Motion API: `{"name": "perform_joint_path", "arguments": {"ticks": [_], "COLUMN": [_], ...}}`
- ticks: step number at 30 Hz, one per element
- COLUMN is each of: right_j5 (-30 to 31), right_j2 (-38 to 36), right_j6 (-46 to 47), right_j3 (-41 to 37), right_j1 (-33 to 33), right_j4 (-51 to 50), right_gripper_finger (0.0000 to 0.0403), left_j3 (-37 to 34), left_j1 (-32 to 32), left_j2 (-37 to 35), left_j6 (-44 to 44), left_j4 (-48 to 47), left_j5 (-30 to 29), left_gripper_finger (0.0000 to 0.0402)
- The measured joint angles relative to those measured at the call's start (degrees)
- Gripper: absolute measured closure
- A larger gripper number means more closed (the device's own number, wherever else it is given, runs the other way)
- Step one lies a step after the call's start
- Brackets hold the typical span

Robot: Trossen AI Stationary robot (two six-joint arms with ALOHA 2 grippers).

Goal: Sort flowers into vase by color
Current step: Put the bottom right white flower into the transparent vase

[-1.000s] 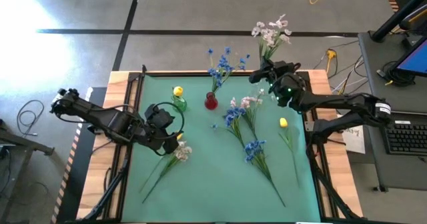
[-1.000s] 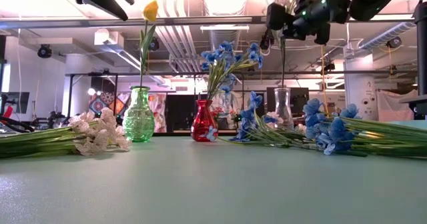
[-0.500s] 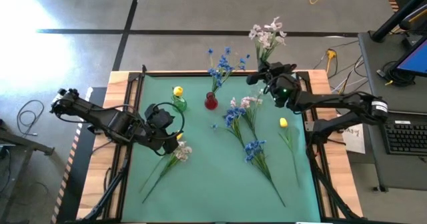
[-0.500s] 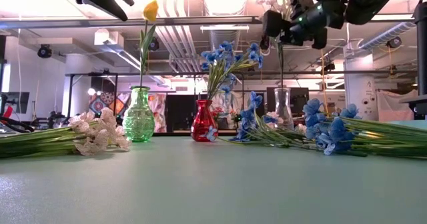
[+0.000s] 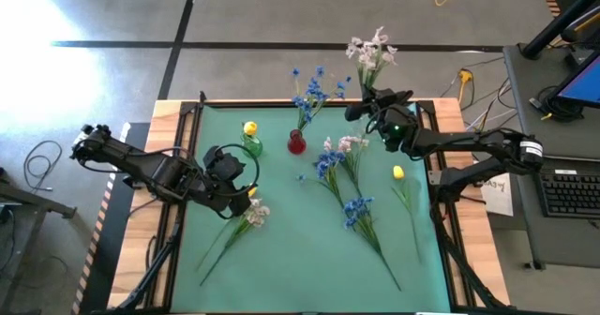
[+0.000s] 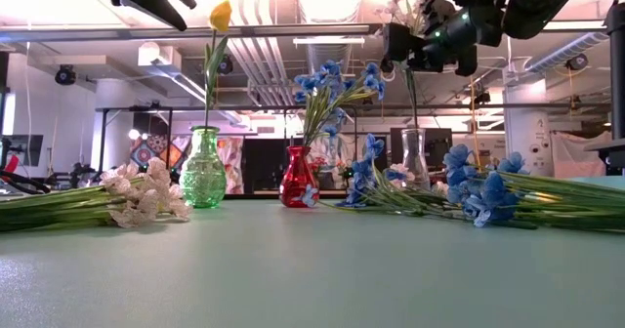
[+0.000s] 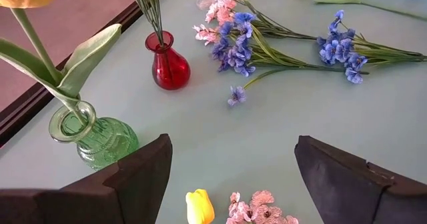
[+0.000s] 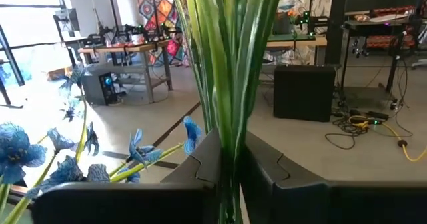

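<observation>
Green mat (image 5: 300, 259): right gripper (image 5: 373, 107) at 1 o'clock pinches pink-white spray (image 5: 367, 51) stems above clear vase (image 6: 414, 158) for insertion; left gripper (image 7: 230, 174) gapes, waiting, 9 o'clock.

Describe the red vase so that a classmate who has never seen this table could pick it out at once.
Start at the green table mat and look to its far edge, near the middle. Two small vases stand close together there; the red vase is the right one, holding blue blossoms, while the green vase beside it holds a yellow bud.

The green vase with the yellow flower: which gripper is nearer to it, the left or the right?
Left. The left gripper hovers just in front of the green vase, open. The right gripper is across the table, gripping the pink-white spray.
</observation>
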Motion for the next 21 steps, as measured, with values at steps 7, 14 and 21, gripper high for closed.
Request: {"name": "perform_joint_path", "arguments": {"ticks": [7,14,21], "right_j5": [0.0,0.0,-0.1], "right_j2": [0.0,-0.1,-1.3], "right_j6": [0.2,1.3,4.0], "right_j3": [0.0,0.0,0.2], "right_j1": [0.0,0.0,0.0], "right_j4": [-1.8,-5.8,-12.9], "right_gripper_finger": [0.0299,0.0238,0.0185], "left_j3": [0.0,0.0,0.0], "left_j1": [0.0,0.0,0.0], "left_j2": [0.0,0.0,0.0], "left_j6": [0.0,0.0,0.0], "left_j4": [0.0,0.0,0.0], "left_j5": [0.0,0.0,0.0], "left_gripper_finger": [0.0103,0.0103,0.0103]}}
